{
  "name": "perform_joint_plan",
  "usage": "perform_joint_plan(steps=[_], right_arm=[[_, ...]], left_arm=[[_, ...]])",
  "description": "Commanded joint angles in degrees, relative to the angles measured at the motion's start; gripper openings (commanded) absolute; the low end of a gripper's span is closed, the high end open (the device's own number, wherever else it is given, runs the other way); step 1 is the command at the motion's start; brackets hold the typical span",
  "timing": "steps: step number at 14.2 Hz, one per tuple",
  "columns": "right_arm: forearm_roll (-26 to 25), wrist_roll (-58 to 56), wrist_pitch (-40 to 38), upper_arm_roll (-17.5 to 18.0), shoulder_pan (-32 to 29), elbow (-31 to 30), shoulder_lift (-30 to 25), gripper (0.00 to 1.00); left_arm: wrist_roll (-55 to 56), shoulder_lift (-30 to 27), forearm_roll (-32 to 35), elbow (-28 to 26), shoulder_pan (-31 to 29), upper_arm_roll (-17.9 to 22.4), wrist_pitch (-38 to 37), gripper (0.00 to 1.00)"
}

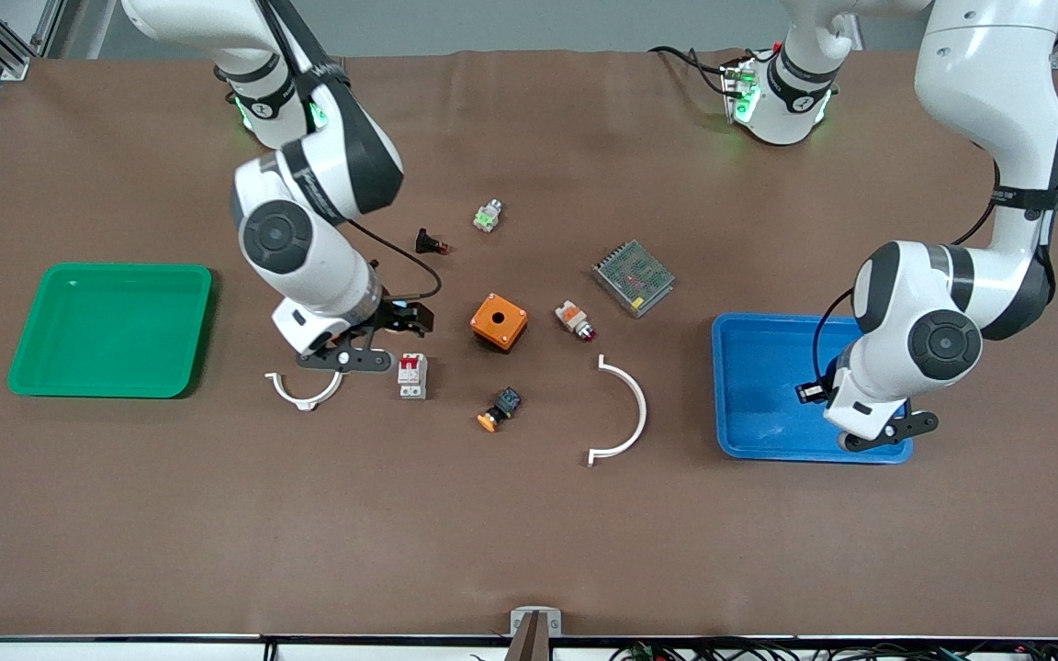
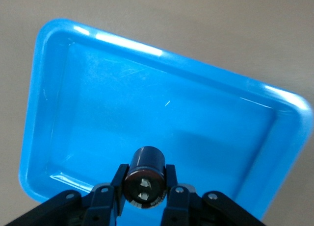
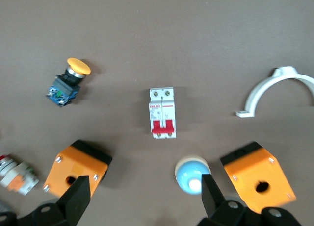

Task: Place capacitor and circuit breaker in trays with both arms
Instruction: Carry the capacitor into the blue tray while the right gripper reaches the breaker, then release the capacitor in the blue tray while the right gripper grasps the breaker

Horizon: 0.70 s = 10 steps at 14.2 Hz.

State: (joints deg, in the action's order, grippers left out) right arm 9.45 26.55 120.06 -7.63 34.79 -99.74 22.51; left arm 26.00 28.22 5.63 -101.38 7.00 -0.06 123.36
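Meanwhile the left gripper point(image 2: 144, 196) is pinching the small black cylindrical capacitor point(image 2: 145, 177) over the blue plastic tray point(image 1: 749, 367) near the worktop's left-arm edge; the right gripper point(image 1: 388, 341), jaws spread empty, is hovering beside the white-grey red-levered circuit breaker point(image 1: 412, 375), which a slanted descent could knock away.

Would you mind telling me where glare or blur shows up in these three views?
Left wrist view: white glare streaks along the blue tray rim, while the capacitor in the left hand looks sharp. Right wrist view: the right hand's fingers are sharp and the circuit breaker is crisp. Front view: even light, soft shadows.
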Motion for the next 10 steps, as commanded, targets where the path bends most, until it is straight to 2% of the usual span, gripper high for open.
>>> perform_joint_plan(steps=[1, 3, 6, 7, 8, 9, 10], right_arm=[[1.10, 0.43, 3.59, -0.63, 1.07, -0.72, 3.05, 1.00], [1.10, 0.00, 6.40, -0.63, 1.24, -0.72, 5.60, 1.00], [1.01, -0.45, 10.62, -0.63, 1.33, -0.54, 9.38, 1.00], [0.84, -0.45, 11.68, -0.63, 1.51, -0.28, 10.96, 1.00], [0.75, -0.45, 13.08, -0.63, 1.68, -0.19, 12.37, 1.00], [0.75, -0.97, 14.83, -0.63, 1.69, -0.19, 13.60, 1.00], [0.49, -3.06, 15.64, -0.63, 1.51, -0.19, 14.22, 1.00]], left_arm=[[0.01, -1.85, 1.05, -7.76, -0.59, -0.64, 7.04, 0.04], [0.01, -0.80, 1.05, -9.88, -1.89, -0.73, 11.09, 0.07], [-0.08, 0.26, 1.14, -10.50, -2.08, -0.82, 12.08, 0.22], [-0.08, 0.52, 1.14, -10.41, -2.08, -0.82, 12.17, 0.37], [-0.34, 0.78, 1.14, -10.07, -1.99, -0.82, 12.17, 0.80], [-0.34, 0.53, 1.05, -9.80, -1.99, -0.91, 12.17, 0.99], [-0.34, -0.17, 1.05, -9.54, -1.73, -0.91, 11.73, 1.00]])
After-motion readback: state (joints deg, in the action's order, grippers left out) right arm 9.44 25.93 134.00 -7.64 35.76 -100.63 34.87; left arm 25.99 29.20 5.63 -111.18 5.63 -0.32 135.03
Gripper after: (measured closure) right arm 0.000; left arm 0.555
